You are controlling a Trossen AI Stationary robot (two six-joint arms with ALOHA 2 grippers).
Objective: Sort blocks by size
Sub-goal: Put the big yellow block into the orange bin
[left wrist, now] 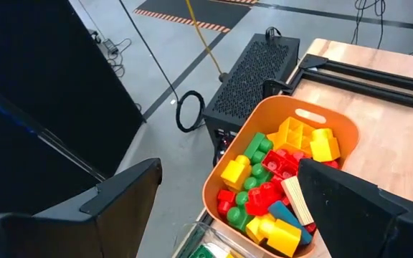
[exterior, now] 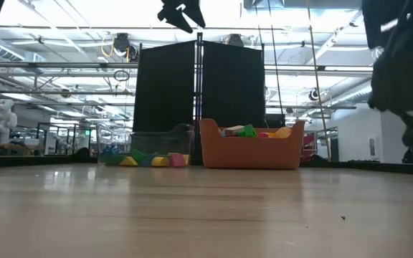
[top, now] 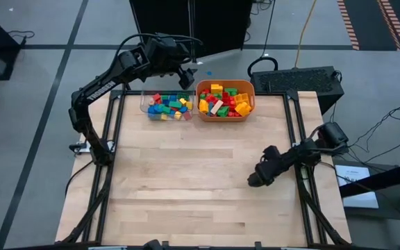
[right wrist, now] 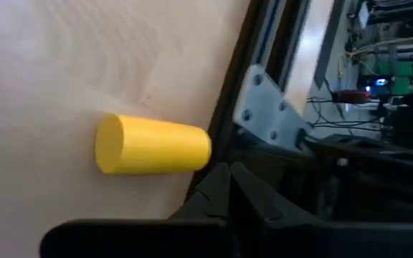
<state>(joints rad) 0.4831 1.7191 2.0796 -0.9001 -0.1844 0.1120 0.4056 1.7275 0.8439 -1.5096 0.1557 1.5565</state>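
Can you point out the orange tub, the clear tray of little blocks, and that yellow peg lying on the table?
orange tub [top: 250, 89]: high view, on its bare right rim.
clear tray [top: 145, 103]: high view, on its left wall.
yellow peg [right wrist: 156, 145]: right wrist view, middle of its rounded side.

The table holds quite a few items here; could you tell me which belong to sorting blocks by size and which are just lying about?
Belonging to the job:
- blocks heaped in the orange tub
- smaller blocks in the clear tray
- left gripper, open above the containers

Just lying about:
- yellow cylinder on the wood by the table's frame
- right gripper, shut, parked low over the table
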